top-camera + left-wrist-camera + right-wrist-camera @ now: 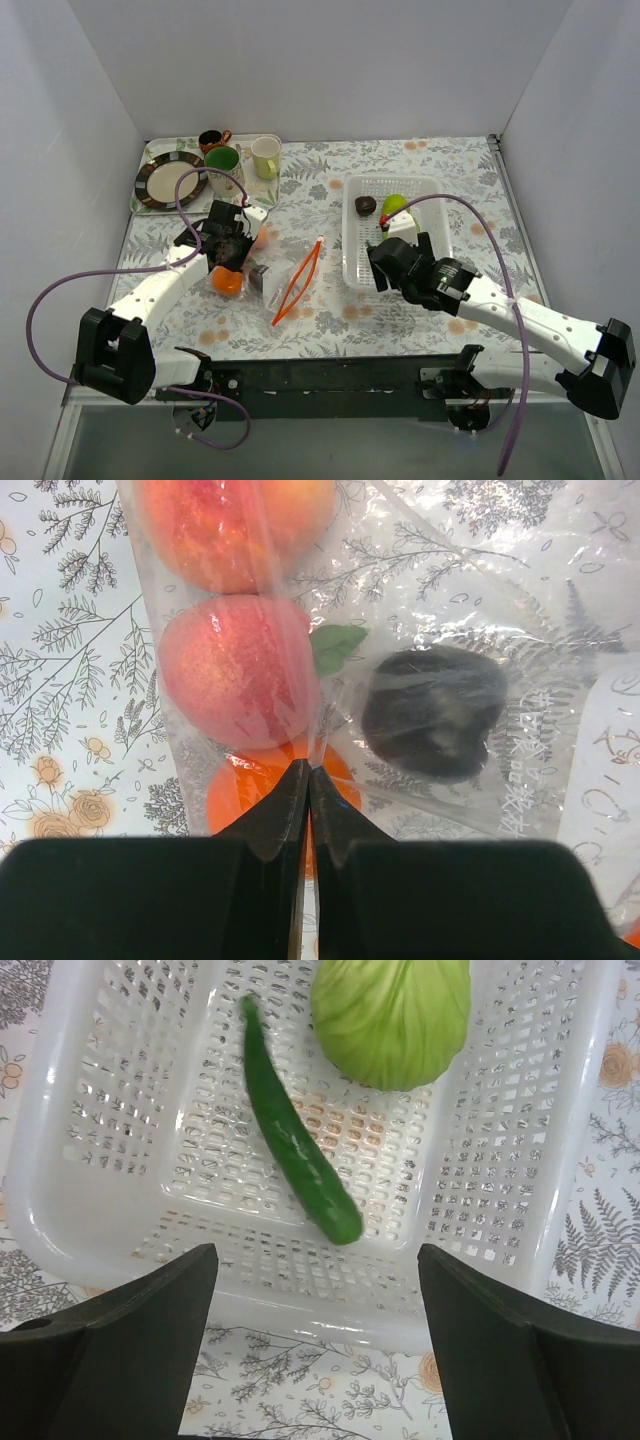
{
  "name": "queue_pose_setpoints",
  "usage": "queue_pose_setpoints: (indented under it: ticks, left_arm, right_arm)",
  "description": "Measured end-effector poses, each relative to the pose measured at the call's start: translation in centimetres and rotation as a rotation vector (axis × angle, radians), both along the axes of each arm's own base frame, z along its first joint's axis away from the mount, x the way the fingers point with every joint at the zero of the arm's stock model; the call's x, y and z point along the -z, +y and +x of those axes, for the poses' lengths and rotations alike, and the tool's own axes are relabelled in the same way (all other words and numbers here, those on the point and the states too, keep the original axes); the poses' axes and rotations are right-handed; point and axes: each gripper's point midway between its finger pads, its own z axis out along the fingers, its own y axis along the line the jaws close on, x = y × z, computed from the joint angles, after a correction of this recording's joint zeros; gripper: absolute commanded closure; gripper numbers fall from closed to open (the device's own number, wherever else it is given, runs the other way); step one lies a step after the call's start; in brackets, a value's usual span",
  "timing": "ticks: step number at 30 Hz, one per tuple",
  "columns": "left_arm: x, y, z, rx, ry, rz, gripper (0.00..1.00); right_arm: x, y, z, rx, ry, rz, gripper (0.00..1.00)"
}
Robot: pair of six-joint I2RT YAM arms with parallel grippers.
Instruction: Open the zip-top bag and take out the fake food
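Observation:
The zip-top bag (272, 272) lies left of centre, its orange-red zip strip (298, 278) standing open in a V. My left gripper (234, 262) is shut on a fold of the clear plastic (480, 610). Through the bag the left wrist view shows two pink peaches (240, 670), an orange (250, 785) at my fingertips (290, 790) and a dark brown-purple piece (435, 710). My right gripper (382, 258) hangs open and empty over the near rim of the white basket (120, 1110). In that basket lie a green pod (300, 1160) and a pale green leafy vegetable (392, 1015).
The white basket (440, 215) also holds a dark piece (365, 205). A tray (150, 160) at the back left carries a striped plate (165, 182), a green mug (222, 160), a cream mug (266, 157) and a small brown cup (212, 139). White walls enclose the table.

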Motion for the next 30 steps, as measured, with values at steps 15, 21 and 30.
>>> queue_pose_setpoints:
  ticks: [15, 21, 30]
  left_arm:
    - [0.2, 0.0, -0.1, -0.002, 0.004, 0.000, 1.00]
    - [1.0, 0.0, 0.0, -0.003, 0.025, 0.006, 1.00]
    - [1.3, 0.0, 0.2, -0.002, 0.023, 0.010, 1.00]
  right_arm:
    - [-3.7, 11.7, -0.9, -0.384, -0.082, 0.271, 0.95]
    - [1.9, 18.0, -3.7, -0.577, 0.020, 0.202, 0.99]
    - [5.4, 21.2, -3.1, -0.630, 0.030, 0.187, 0.99]
